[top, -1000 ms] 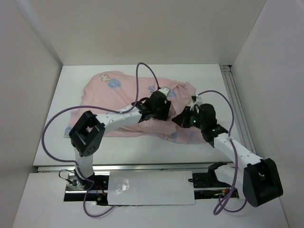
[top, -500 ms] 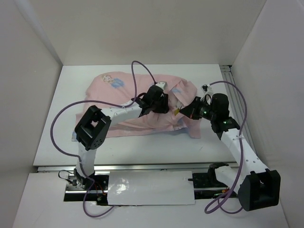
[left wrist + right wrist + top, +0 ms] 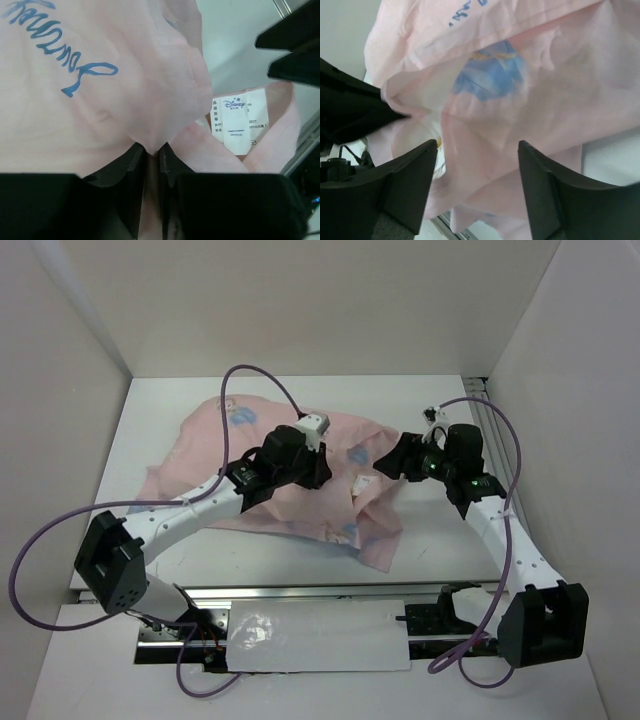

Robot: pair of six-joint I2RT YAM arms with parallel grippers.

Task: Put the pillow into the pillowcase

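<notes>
The pink pillowcase (image 3: 240, 455) lies bunched across the middle of the table, and its blue lettering (image 3: 75, 55) faces the left wrist camera. My left gripper (image 3: 312, 468) is shut on a fold of that pink cloth (image 3: 152, 147), pinched between its fingers. A white care label (image 3: 239, 120) hangs just beyond. My right gripper (image 3: 388, 462) stands open at the case's right side, with cloth hanging in front of its fingers (image 3: 540, 170) but not held. The pillow is hidden inside the case. Only the white care label shows at the opening.
A loose flap of the case (image 3: 375, 535) trails toward the near edge of the white table (image 3: 450, 550). A metal rail (image 3: 497, 455) runs along the right side. Purple cables (image 3: 240, 375) loop over both arms. White walls close in the left, back and right.
My left gripper has shut on the pillowcase cloth and lifted it. My right gripper has opened and let go of the cloth.
</notes>
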